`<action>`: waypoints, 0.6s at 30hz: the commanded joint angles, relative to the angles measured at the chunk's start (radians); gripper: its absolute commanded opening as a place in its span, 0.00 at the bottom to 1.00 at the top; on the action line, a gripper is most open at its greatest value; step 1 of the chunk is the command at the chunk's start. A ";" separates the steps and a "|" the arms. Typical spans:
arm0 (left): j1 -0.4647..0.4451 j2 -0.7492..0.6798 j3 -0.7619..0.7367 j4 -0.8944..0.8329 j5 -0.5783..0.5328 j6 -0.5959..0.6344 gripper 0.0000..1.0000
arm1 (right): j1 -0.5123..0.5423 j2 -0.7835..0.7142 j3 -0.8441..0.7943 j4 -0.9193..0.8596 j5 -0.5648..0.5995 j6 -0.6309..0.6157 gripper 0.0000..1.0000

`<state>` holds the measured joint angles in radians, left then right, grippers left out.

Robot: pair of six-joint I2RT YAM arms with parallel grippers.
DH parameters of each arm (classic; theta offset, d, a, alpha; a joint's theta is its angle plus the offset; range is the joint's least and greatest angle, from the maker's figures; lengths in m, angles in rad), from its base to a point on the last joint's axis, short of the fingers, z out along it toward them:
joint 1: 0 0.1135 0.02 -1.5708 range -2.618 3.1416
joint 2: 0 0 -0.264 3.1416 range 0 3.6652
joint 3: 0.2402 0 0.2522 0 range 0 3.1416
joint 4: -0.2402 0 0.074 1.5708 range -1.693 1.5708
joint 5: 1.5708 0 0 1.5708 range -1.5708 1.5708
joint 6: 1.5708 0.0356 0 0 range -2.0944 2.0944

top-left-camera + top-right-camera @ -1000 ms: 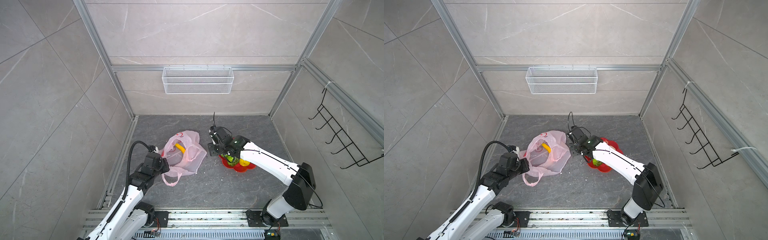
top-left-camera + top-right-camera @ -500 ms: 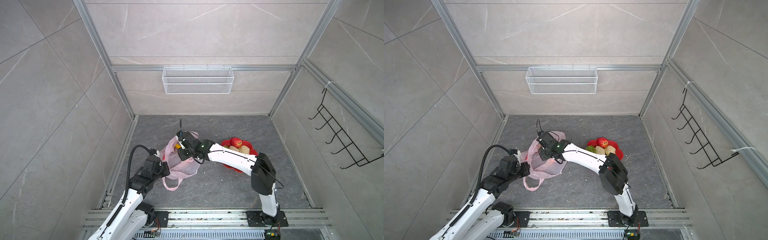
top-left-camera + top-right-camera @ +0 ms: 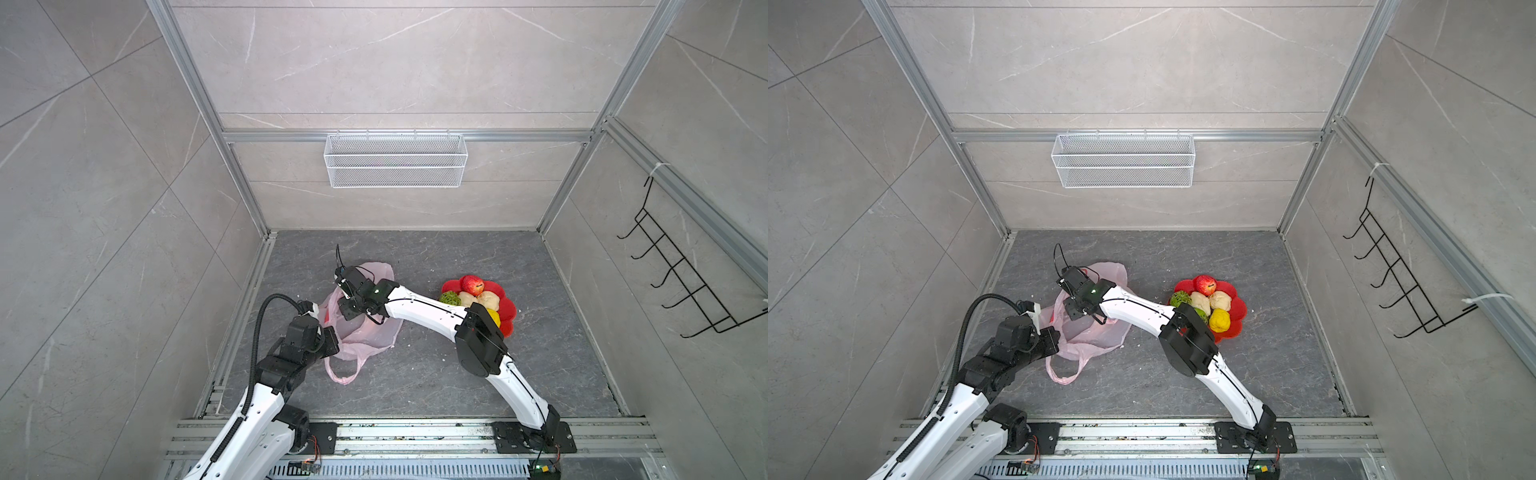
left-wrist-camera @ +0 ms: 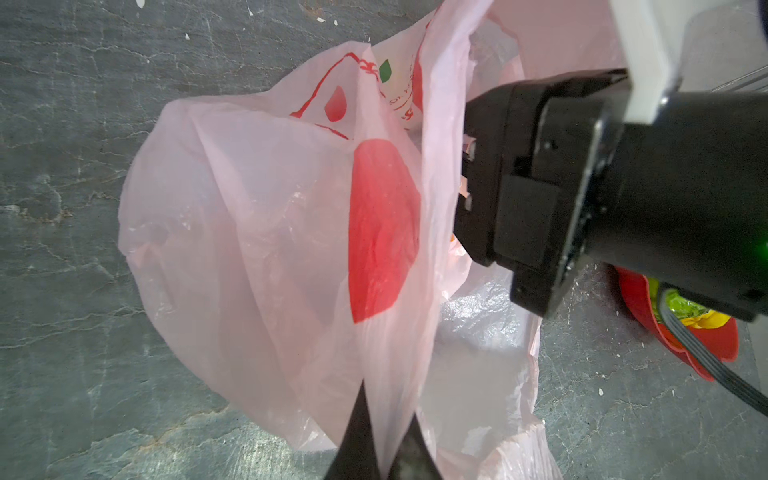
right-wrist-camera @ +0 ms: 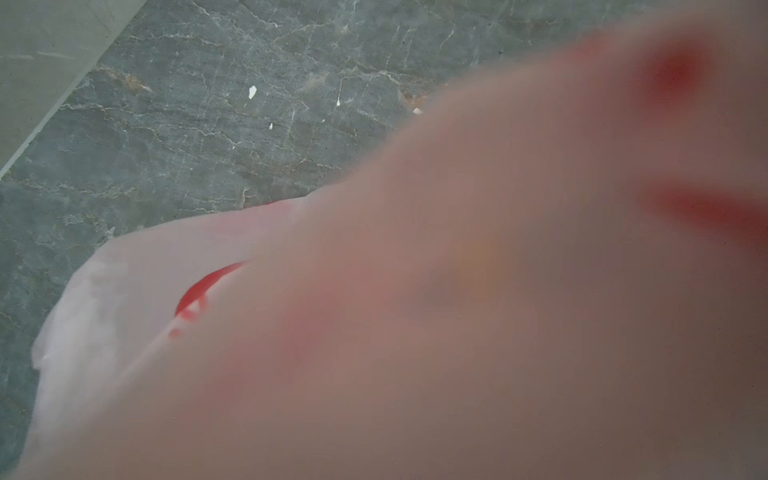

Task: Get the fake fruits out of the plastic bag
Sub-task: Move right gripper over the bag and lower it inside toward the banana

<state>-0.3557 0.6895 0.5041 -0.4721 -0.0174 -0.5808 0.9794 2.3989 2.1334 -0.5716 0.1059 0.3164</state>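
Where the lower left of both top views is taken first, the left gripper (image 3: 331,338) is found at the near-left edge of the plastic bag (image 3: 374,332), closed tightly on a fold of its film. In the left wrist view this pinch is placed at the bottom centre, where pink film is squeezed between two dark fingertips (image 4: 357,444). The bag is laid on the grey stone floor (image 3: 415,386) left of centre, its mouth held up. Just right of the pinch, the right gripper (image 3: 348,309) is pushed into that mouth. Its black body is seen at the right of the left wrist view, but the jaws are hidden behind the film, so it cannot be told how wide they are set or whether anything is held. The right wrist view is largely covered by blurred pink film. Right of centre, well apart from the bag, a red flower-shaped dish (image 3: 509,309) is seen with fake fruits (image 3: 467,299) piled in it. A red apple (image 3: 471,284) is placed at its upper edge and a green netted ball (image 3: 449,297) at its left. Two pale beige lumps (image 3: 488,298) are set in the middle, and a yellow lumpy fruit (image 3: 494,316) lower down, beside the right arm's elbow (image 3: 478,336).
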 commanded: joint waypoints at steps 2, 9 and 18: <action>-0.003 -0.023 0.000 -0.012 -0.010 -0.015 0.05 | -0.014 0.028 0.036 -0.077 0.060 -0.021 0.35; -0.003 -0.021 -0.004 -0.006 -0.013 -0.016 0.05 | -0.030 0.028 0.034 -0.096 0.102 -0.043 0.37; -0.004 -0.008 -0.003 0.003 -0.009 -0.013 0.05 | -0.053 0.055 0.044 -0.097 0.091 -0.063 0.43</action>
<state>-0.3557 0.6823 0.5041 -0.4751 -0.0238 -0.5877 0.9321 2.4172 2.1452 -0.6403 0.1837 0.2718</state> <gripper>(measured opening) 0.055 0.431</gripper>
